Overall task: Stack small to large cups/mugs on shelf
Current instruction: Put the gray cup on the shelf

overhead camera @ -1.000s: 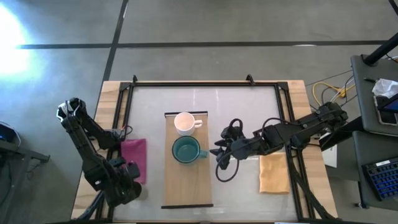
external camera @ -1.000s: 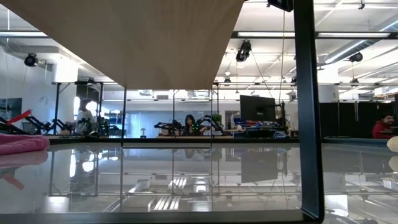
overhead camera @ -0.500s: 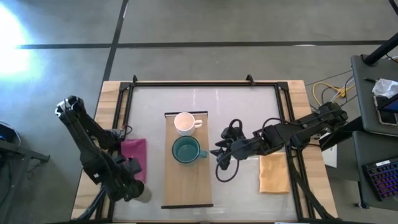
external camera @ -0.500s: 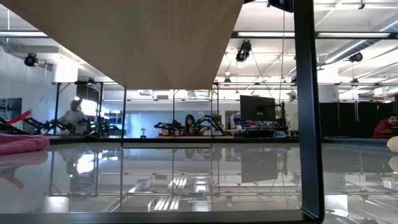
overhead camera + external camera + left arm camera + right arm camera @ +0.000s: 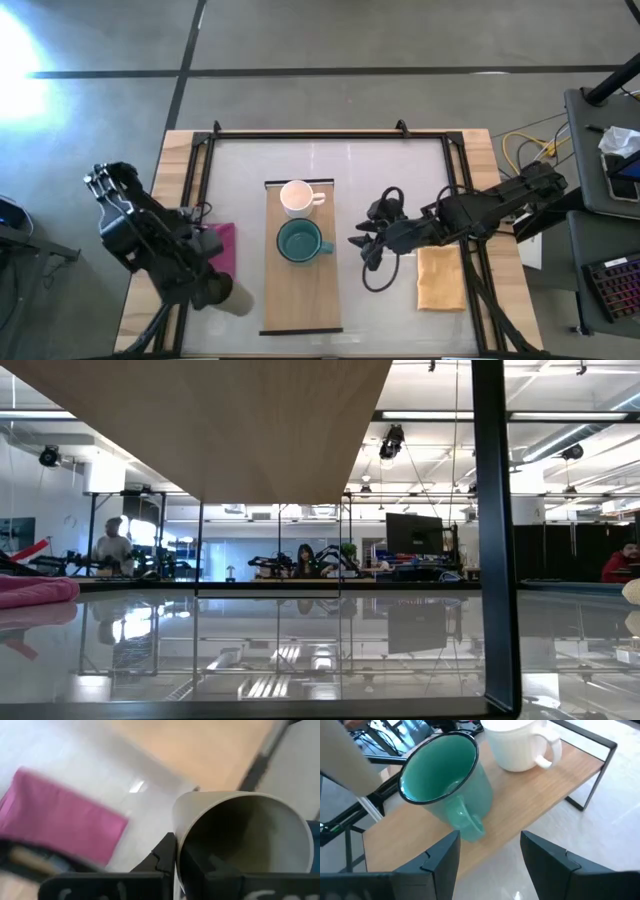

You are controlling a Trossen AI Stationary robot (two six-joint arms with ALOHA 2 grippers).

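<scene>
Holding small cup (image 5: 240, 837) in left pincer (image 5: 215, 290) | teal mug (image 5: 299, 241) empty

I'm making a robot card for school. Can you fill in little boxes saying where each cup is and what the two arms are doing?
white mug: on the wooden shelf, far end
teal mug: on the shelf, next to the white mug
small cup: held by the left tool, near the pink cloth
right tool: open, empty, beside the teal mug
tan cloth: under the right arm
</scene>
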